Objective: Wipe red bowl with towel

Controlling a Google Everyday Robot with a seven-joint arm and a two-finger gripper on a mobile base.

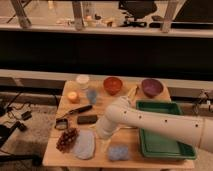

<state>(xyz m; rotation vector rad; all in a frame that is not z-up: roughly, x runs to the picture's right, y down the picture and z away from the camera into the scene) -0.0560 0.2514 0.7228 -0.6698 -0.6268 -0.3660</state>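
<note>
The red bowl (113, 85) stands upright at the back middle of the wooden table (100, 107). A pale blue-grey towel (84, 145) lies flat near the front left edge, next to the grapes. My white arm reaches in from the right, over the table's front half. My gripper (103, 133) points down at its end, just right of the towel and well in front of the red bowl. A small blue pad (118, 152) lies on the table in front of the gripper.
A green tray (162, 136) fills the right front. A purple bowl (151, 87) and a banana (133, 92) are at the back right. A white cup (82, 81), a blue cup (92, 95), an orange (73, 96), a black utensil (76, 112), a black block (87, 119) and grapes (67, 139) crowd the left.
</note>
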